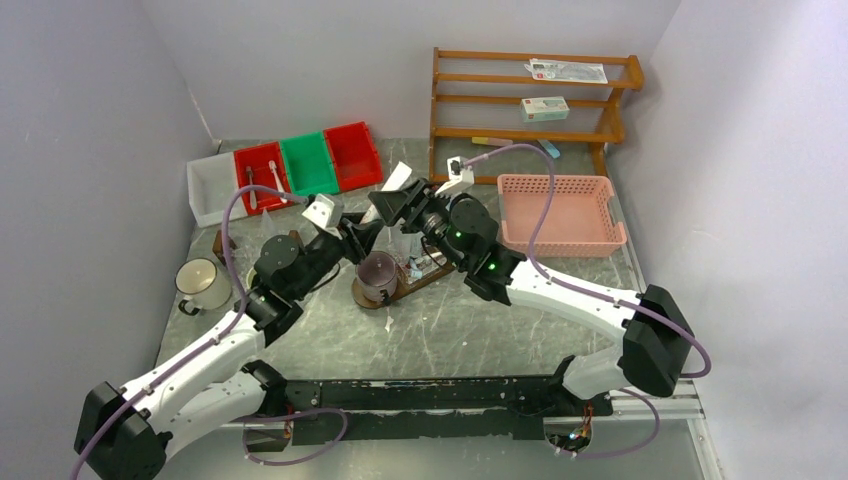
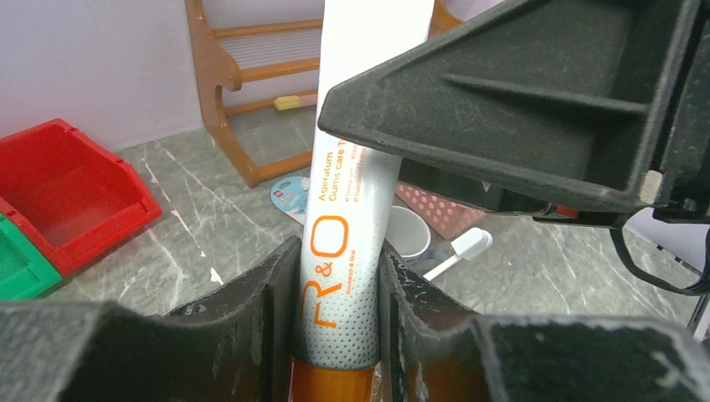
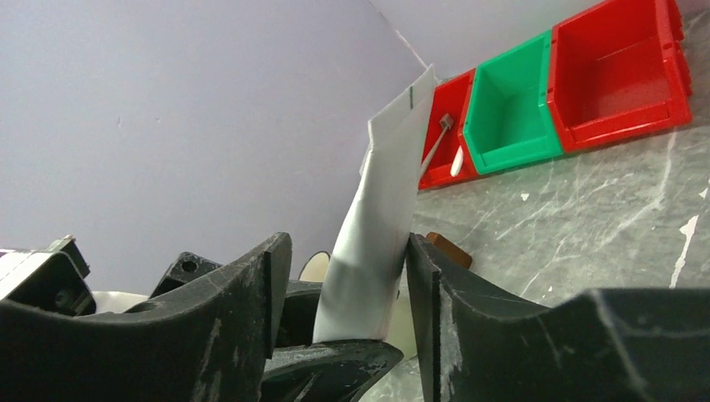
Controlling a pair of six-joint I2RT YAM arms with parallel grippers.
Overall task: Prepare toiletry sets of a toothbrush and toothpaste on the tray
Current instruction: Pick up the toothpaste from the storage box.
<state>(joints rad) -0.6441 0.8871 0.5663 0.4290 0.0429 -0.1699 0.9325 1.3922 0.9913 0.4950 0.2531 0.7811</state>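
Note:
A white toothpaste tube with orange lettering [image 2: 335, 251] stands upright in my left gripper [image 2: 337, 255], which is shut on its lower part just above the orange cap. My right gripper [image 3: 347, 251] is open around the tube's upper part [image 3: 381, 226]: the tube touches one finger and a gap shows at the other. Both grippers meet above the back of the dark brown tray [image 1: 425, 280]. A purple mug [image 1: 378, 272] stands on the tray's near end. A white cup [image 2: 410, 230] with a white toothbrush [image 2: 460, 251] shows beyond the tube.
A cream mug [image 1: 203, 283] stands at the left. White, red, green and red bins [image 1: 308, 162] line the back left; one red bin holds toothbrushes [image 1: 262, 180]. A pink basket [image 1: 560, 210] sits at the right, with a wooden rack [image 1: 535, 100] behind it.

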